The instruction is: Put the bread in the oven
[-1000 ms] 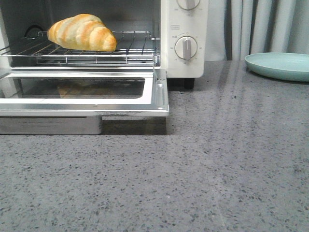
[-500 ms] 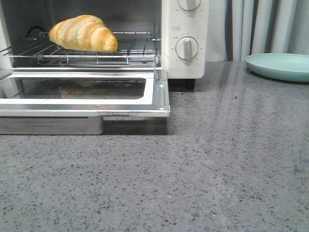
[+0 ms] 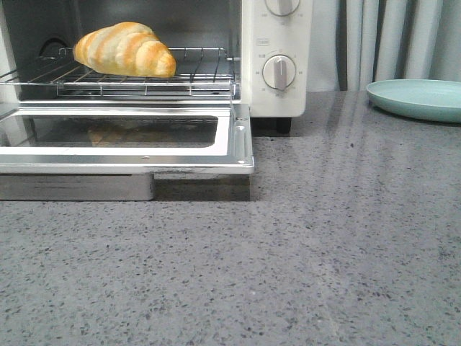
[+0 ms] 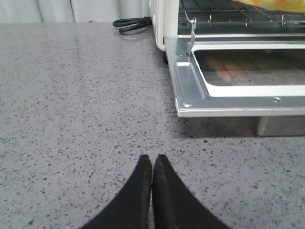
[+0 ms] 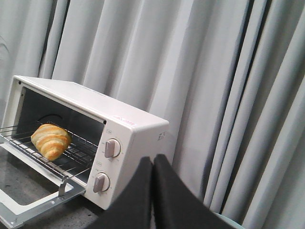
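Tabletop (image 3: pixel 324 252): grey speckled, carrying everything I see. Oven (image 3: pixel 277 94): cream-white, door folded down flat. Plate (image 3: pixel 416 97): pale green, well right of oven. Bread (image 3: pixel 124 49): on oven's wire rack. My left hand (image 4: pixel 152 162) and right hand (image 5: pixel 153 164): fingers pressed together, empty.

The bread (image 3: pixel 124 49) was golden-brown with cream stripes, the oven (image 3: pixel 276 58) cream-white, the plate (image 3: pixel 415 98) pale teal, the counter (image 3: pixel 288 252) speckled grey.

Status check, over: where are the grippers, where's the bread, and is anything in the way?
Left gripper shut, empty, over the counter. Right gripper shut, empty, raised. Bread on the wire rack inside the oven, door down. Nothing obstructing.
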